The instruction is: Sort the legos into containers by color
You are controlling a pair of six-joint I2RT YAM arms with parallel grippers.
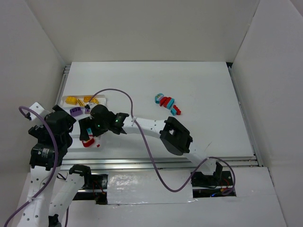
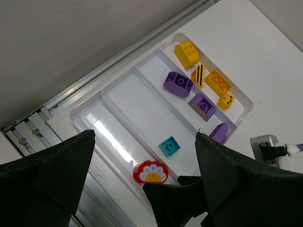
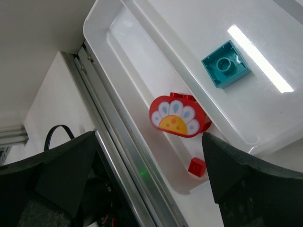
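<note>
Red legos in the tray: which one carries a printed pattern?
The large arched red brick, printed with white-blue petals around a yellow centre; the small red brick near it is plain.

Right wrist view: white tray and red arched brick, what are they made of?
White compartment tray: looks like glossy moulded plastic, given the sharp light reflection and rounded rims. Red arched brick with printed petal face: likely hard smooth plastic, with moulded studs and a slight sheen.

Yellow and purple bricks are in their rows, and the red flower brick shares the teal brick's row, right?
No. The red flower brick lies in the outermost row with a small red brick; the teal brick is one row over, as the right wrist view shows. The rest holds.
</note>
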